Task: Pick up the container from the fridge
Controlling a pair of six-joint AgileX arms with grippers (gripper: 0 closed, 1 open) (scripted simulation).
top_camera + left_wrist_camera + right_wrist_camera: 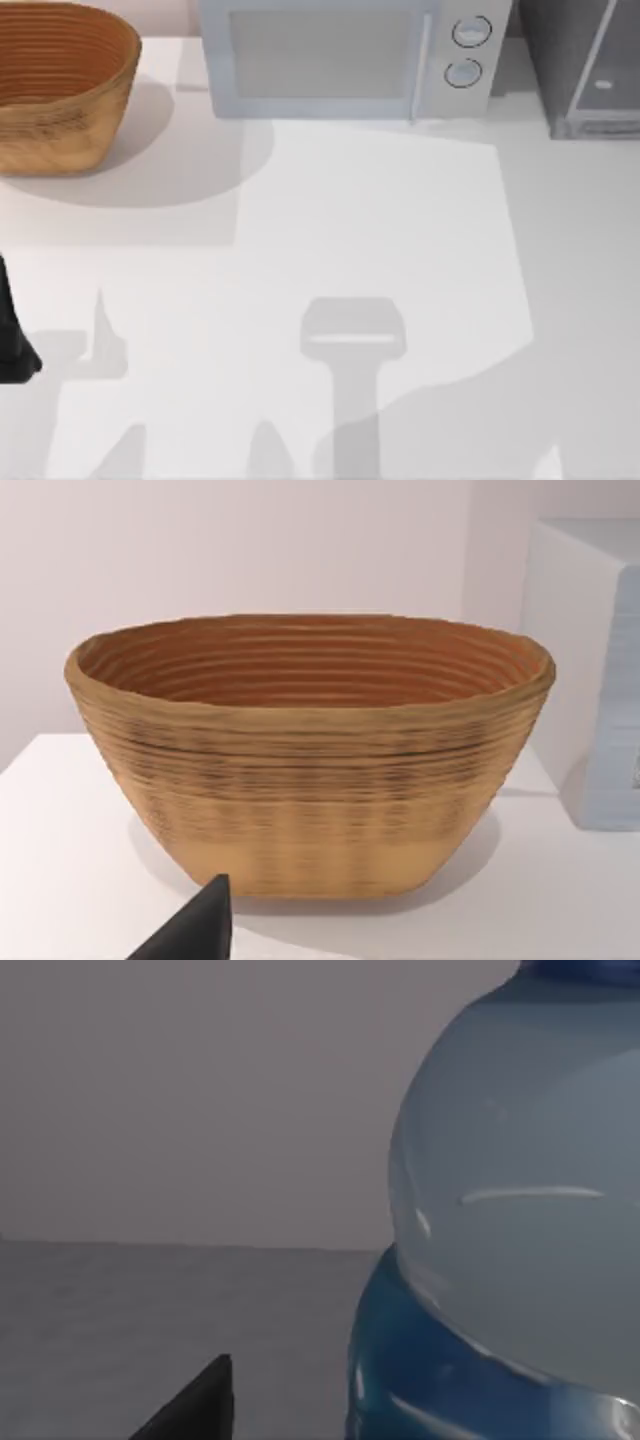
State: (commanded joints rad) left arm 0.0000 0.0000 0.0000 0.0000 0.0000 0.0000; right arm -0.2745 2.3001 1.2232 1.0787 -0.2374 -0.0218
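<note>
No readable text, number, brand or sign is found in any view. Blue label on container [450,1380] is seen close up in right wrist view, but no letters can be made out on it. Two round knobs on microwave [350,55] carry no legible marks in top view. Nothing is written on basket [310,750], fridge [585,60] or surface [400,250].

White table [400,250] under soft grey shadows — plain pale wall [250,550] behind
</note>
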